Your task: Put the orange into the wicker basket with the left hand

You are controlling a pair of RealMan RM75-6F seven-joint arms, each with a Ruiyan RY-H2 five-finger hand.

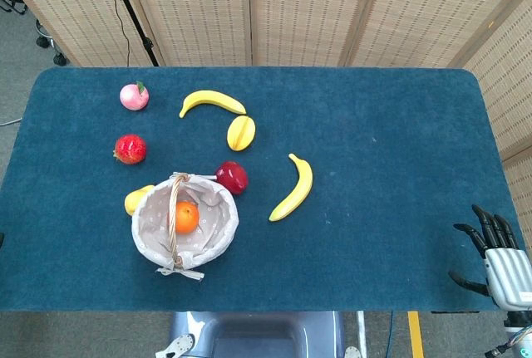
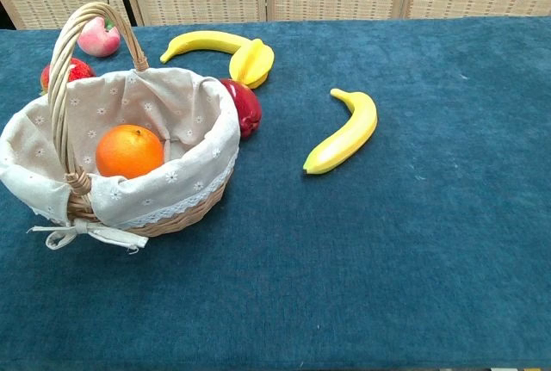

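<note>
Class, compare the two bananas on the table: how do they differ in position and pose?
The far banana lies crosswise near the peach, its end beside the starfruit. The near banana lies alone right of the basket, running toward the front edge, touching nothing. Both are yellow, curved and rest flat on the blue table.

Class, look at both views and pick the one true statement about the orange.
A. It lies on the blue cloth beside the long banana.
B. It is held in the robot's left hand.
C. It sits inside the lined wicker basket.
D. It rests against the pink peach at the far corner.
C: the orange sits on the cloth lining inside the wicker basket, with no hand near it.
</note>
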